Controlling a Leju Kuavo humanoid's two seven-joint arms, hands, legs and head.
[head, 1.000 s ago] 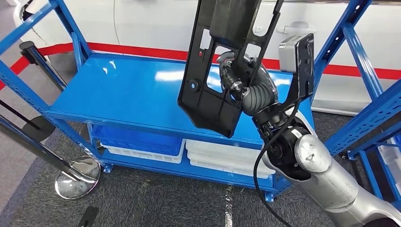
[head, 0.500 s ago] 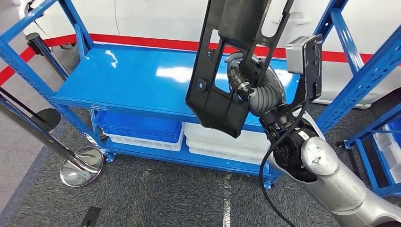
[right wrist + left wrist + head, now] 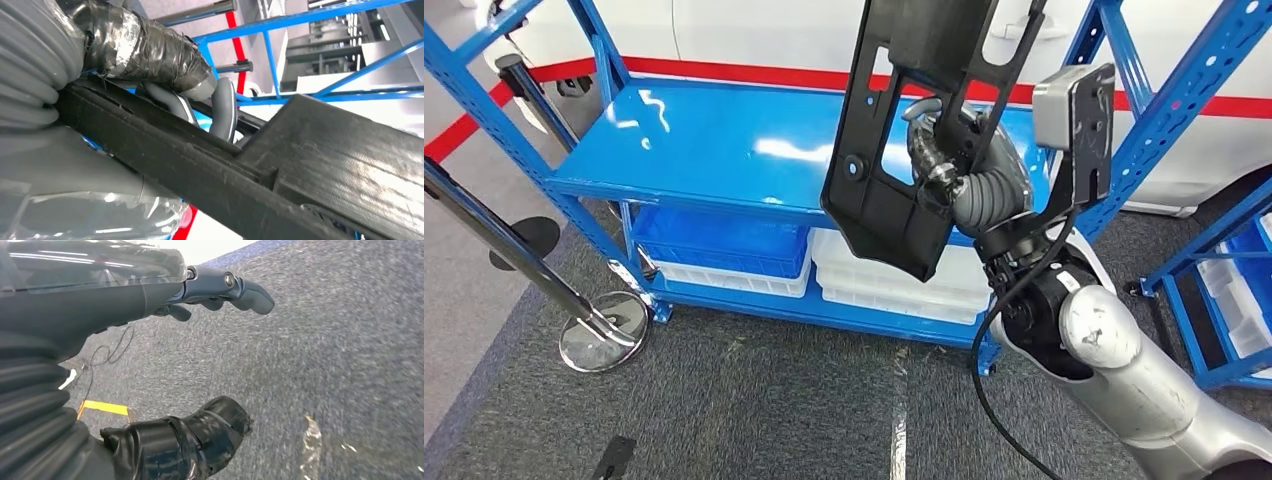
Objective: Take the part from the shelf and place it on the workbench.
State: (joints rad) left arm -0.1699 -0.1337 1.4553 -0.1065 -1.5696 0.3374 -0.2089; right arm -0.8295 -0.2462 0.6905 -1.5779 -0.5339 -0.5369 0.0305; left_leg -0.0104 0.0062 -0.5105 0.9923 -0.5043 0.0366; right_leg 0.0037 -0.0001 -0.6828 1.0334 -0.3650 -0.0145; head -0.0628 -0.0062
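Note:
A large flat black plastic part with cut-out windows hangs upright in front of me, above the blue shelf's top board. My right hand grips it through one of its openings, fingers hooked around a bar. In the right wrist view the same part crosses the picture as a dark ribbed beam, and the taped thumb and grey fingers clamp its edge. My left hand hangs over grey carpet with fingers apart and nothing in it.
The blue shelf rack holds a blue bin and white bins on its lower level. A chrome stanchion base stands on the carpet at left. Blue rack uprights rise at right. A red line runs behind.
The whole view has swung: the shelf has slid up and slightly right in the picture. The part stays in my right hand, held at much the same spot before me.

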